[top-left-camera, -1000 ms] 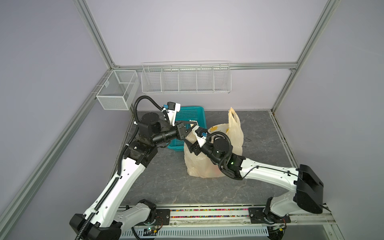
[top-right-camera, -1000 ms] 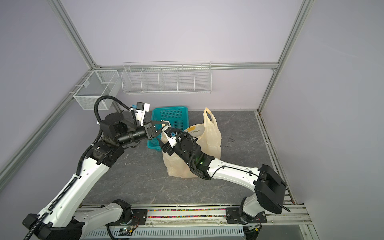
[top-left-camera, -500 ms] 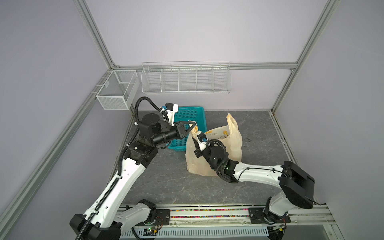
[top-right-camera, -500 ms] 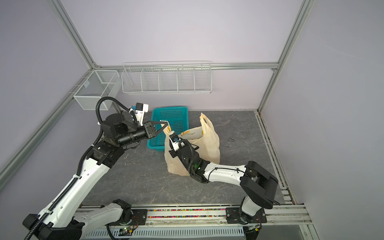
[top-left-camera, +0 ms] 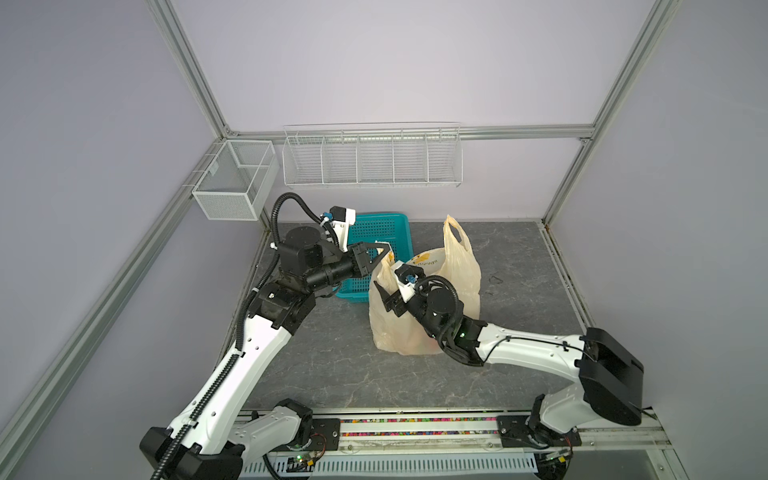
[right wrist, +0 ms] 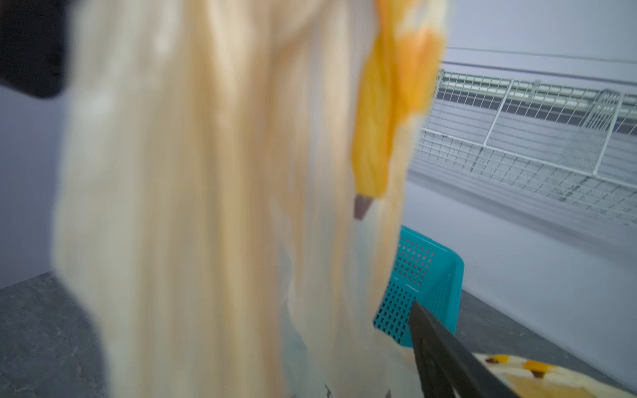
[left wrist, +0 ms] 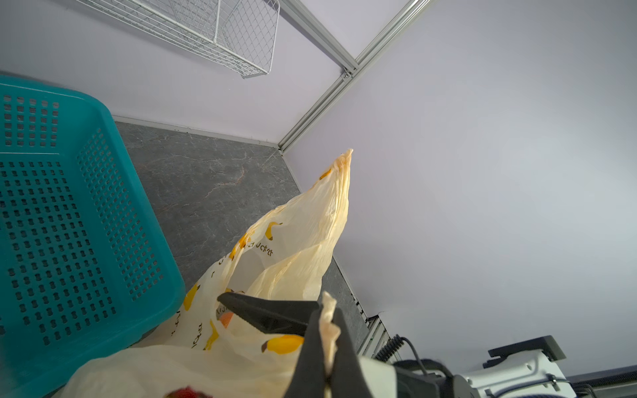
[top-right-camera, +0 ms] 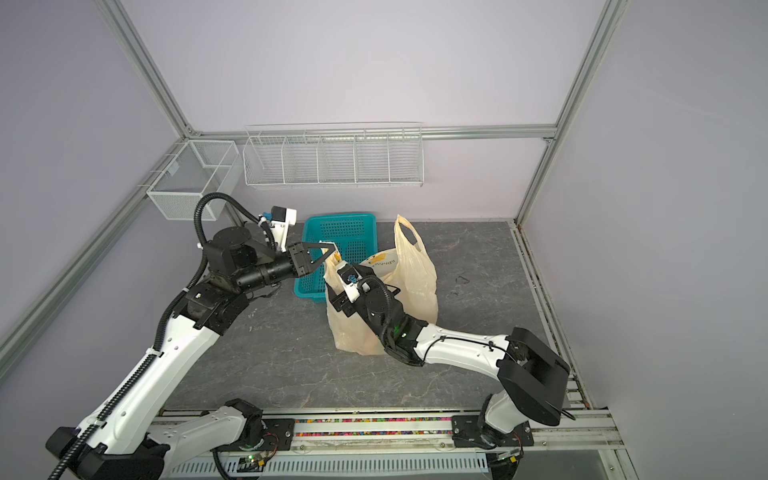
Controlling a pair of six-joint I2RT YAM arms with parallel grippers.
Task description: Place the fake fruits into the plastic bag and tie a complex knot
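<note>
Bag (top-left-camera: 459, 270) upright on the table (top-left-camera: 519, 266), just right of a teal basket (top-left-camera: 376, 232) — printed with yellow bananas and dark lettering, too small to read. Left handle (left wrist: 328, 303) pinched tight by the left gripper (top-left-camera: 384, 254); right gripper (top-left-camera: 384, 295) spread wide around the bag's near-left film.

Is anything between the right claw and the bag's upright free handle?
No separate object. In a top view the right gripper is at the plastic bag's left side; the free handle stands beyond the bag's open mouth.
</note>
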